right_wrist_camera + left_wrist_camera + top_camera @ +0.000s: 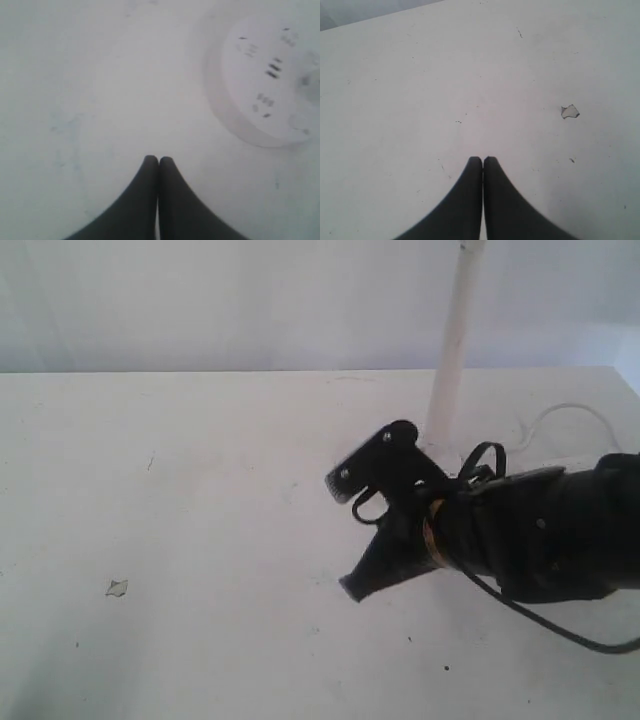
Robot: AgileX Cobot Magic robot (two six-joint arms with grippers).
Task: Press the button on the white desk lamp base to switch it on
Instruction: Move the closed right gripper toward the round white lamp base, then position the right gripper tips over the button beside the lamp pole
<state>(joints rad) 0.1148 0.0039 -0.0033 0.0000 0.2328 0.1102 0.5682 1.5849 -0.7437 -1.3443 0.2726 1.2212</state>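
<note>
A small flake (117,587) lies at the left of a white table (200,540). The left gripper (482,160) hangs over bare tabletop near it with its fingers pressed together, apparently parked out of the way. Further right, the right gripper (158,161) has its fingers together too, likely to form one blunt pressing tip. The white desk lamp base (270,85) lies near that tip, untouched. Its pole (452,350) rises behind the arm. The button markings are blurred but can be picked out.
</note>
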